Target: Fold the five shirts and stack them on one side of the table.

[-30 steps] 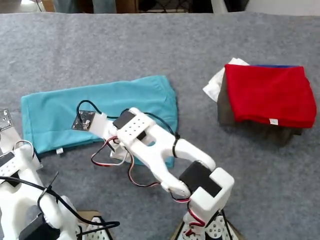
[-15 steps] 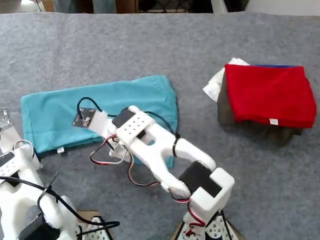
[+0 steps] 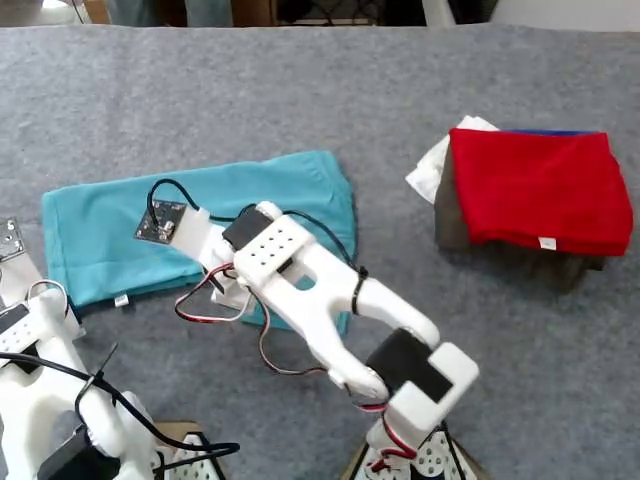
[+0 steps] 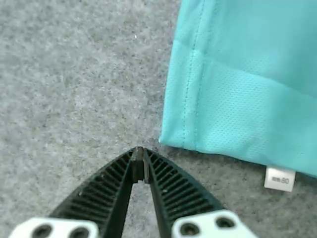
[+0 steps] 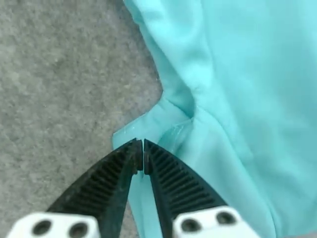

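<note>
A teal shirt lies flat on the grey table, left of centre, folded into a long band. My right arm stretches over its near edge. The right gripper is shut, its tips at a puckered corner of the teal shirt; I cannot tell whether fabric is pinched. My left gripper is shut over bare table, just off the corner of the teal shirt that carries a small white label. A folded red shirt tops a stack at the right.
Under the red shirt lie darker folded shirts, with white and blue edges sticking out. The left arm's base stands at the front left corner. Grey table stretches open at the back and between shirt and stack.
The right arm's wrist has shifted left and slightly away from the front edge, over the teal shirt. The shirt, the stack and the left arm have not moved.
</note>
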